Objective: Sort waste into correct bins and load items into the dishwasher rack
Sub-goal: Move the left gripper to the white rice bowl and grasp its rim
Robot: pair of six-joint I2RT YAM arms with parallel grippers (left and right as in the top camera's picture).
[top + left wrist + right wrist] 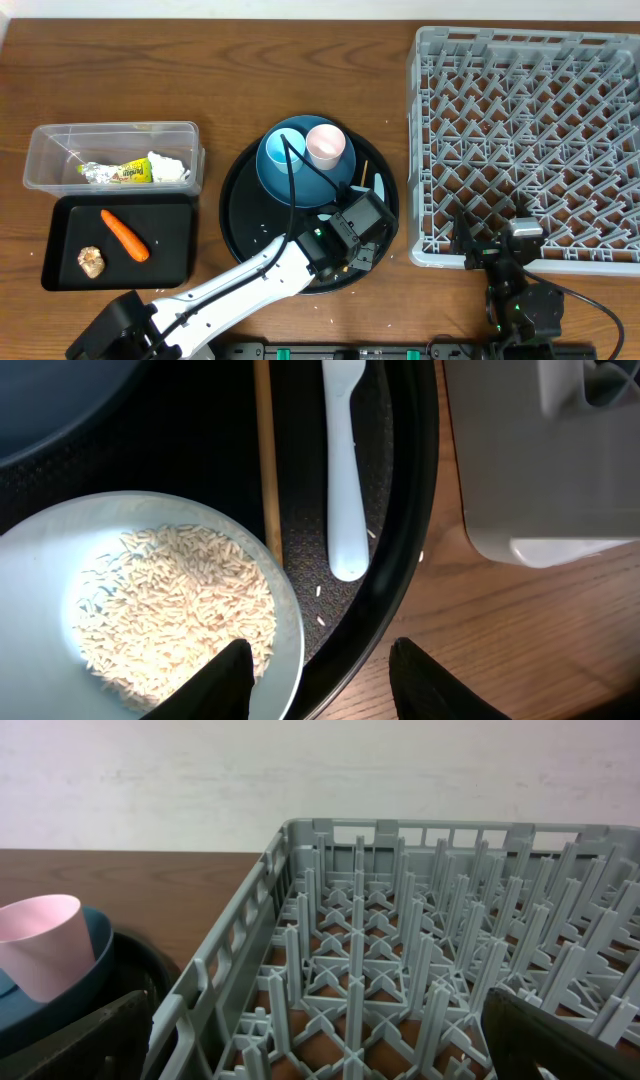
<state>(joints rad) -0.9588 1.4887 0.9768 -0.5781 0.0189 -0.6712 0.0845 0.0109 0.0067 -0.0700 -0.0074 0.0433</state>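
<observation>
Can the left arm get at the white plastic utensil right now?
Probably yes: the white utensil lies uncovered on the round tray beside the chopstick, just ahead of the left gripper, whose jaws stand open.

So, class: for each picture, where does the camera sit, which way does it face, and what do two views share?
Overhead: above the table, facing down on the round black tray, clear tub and dishwasher rack; both arms show.
Left wrist: on the left arm, facing down at the white bowl of rice and chopstick; its fingers show.
Right wrist: low, facing level across the rack; its fingers show.
Shared: overhead and right wrist both show the pink cup.
</observation>
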